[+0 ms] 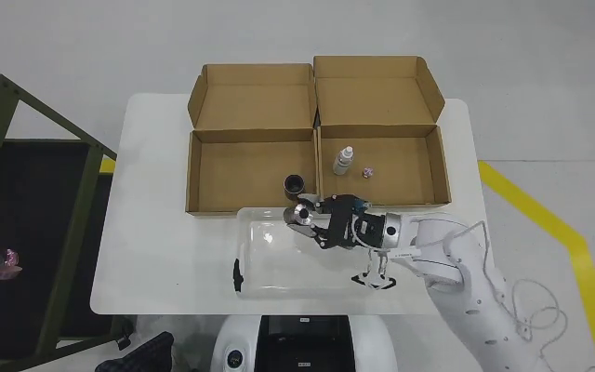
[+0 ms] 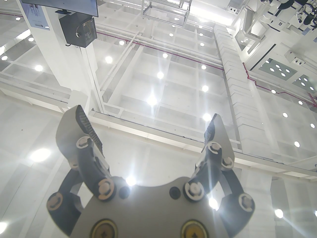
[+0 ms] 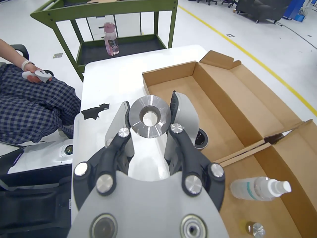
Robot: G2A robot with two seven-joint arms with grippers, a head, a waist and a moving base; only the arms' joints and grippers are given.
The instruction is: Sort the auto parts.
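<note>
My right gripper [image 3: 149,116] is shut on a shiny metal ring with a round hole [image 3: 149,119]. In the top view that gripper [image 1: 302,219] holds the ring [image 1: 301,214] above the far edge of a clear plastic tray [image 1: 279,270], close to the near wall of the left cardboard box [image 1: 251,172]. A dark cylindrical part [image 1: 295,184] stands in that box's near right corner, also seen as a dark part [image 3: 201,138] beyond my finger. The right cardboard box [image 1: 409,167] holds a small spray bottle [image 1: 344,160] and a tiny pink piece [image 1: 368,171]. My left gripper [image 2: 146,125] points at the ceiling, open and empty.
A black clip [image 1: 237,274] sits on the tray's left edge. A green cart [image 3: 111,18] with a pink bottle [image 3: 111,39] stands past the table's end. A seated person [image 3: 29,100] holds a controller.
</note>
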